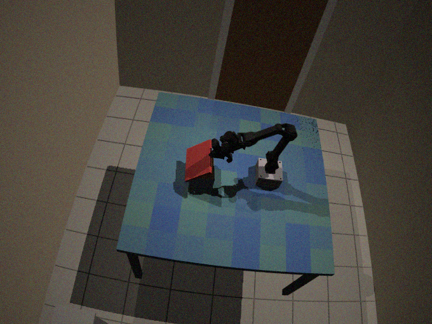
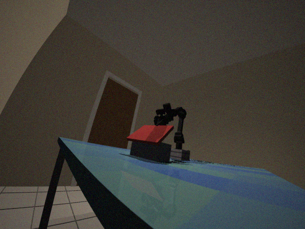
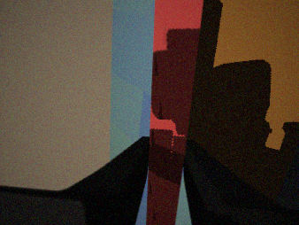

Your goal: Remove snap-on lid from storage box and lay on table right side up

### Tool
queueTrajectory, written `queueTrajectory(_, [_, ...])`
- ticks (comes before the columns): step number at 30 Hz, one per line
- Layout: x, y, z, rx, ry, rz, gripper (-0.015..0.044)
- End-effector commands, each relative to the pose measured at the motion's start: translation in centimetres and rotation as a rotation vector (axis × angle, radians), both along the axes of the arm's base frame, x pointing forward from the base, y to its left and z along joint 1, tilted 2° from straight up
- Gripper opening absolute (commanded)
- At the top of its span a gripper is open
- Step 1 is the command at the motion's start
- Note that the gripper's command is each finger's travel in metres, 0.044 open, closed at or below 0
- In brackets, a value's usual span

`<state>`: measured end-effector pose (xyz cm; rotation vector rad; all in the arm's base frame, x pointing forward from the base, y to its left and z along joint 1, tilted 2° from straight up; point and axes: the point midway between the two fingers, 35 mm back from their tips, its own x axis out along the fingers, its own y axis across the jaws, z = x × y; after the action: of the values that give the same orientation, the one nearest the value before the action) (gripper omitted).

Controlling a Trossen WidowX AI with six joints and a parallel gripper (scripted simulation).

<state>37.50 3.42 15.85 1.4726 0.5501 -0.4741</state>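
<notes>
The red lid (image 1: 197, 158) (image 2: 148, 134) (image 3: 177, 75) is tilted steeply above the dark grey storage box (image 1: 202, 185) (image 2: 150, 150). Its edge toward the arm is raised, and its opposite edge is low, near the box's top. I cannot tell whether that low edge touches the box. The box stands upright on the table. My gripper (image 1: 211, 154) (image 2: 159, 124) (image 3: 167, 145) is shut on the lid's raised edge, with one finger on each side of it in the wrist view. Most of the box's opening is hidden under the lid.
The patterned blue-green table (image 1: 195, 244) (image 2: 197, 194) carries the box and the arm's light grey base (image 1: 269, 176) (image 2: 176, 154), which stands to the right of the box in the top and exterior views. An orange surface (image 3: 248, 35) shows beside the lid in the wrist view.
</notes>
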Motion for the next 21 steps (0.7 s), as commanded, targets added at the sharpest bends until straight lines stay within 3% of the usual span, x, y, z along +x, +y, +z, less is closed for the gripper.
queueTrajectory(1, [0.2, 0.1, 1.1, 0.001, -0.018, 0.003, 0.0])
queueTrajectory(21, [0.1, 0.1, 3.7, 0.001, -0.018, 0.003, 0.0])
